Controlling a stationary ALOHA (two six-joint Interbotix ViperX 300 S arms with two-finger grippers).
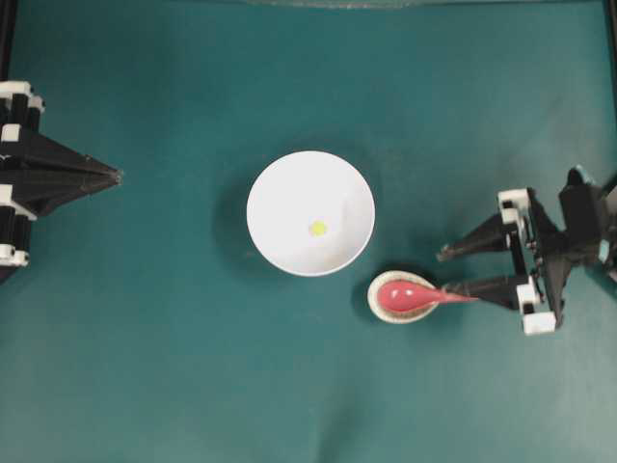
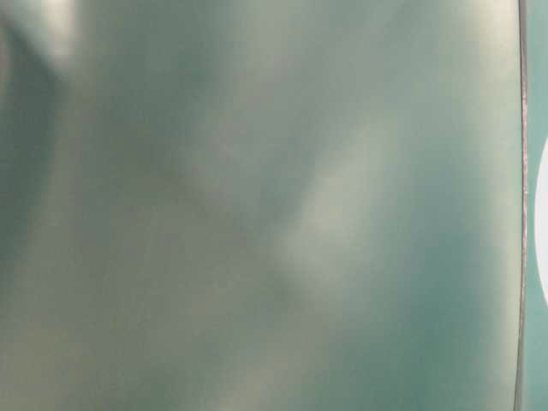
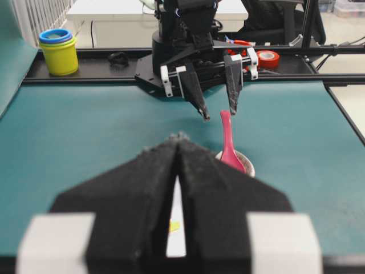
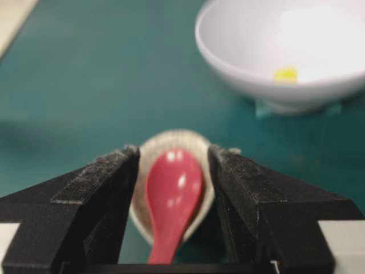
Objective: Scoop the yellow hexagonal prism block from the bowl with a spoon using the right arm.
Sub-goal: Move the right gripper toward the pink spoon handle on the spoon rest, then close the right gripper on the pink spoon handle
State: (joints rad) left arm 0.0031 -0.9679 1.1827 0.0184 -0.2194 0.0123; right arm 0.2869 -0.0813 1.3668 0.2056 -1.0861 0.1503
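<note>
Glossy red-pink spoon, matt table cloth

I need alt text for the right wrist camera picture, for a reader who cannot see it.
The open right claw has one black finger on each side of a red-pink spoon lying in a small beige rest on a teal table. Behind, a white bowl holds a tiny yellow block.

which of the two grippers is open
The right gripper, its fingers spread wide either side of the spoon handle. The left gripper has its fingers pressed together in a point.
</note>
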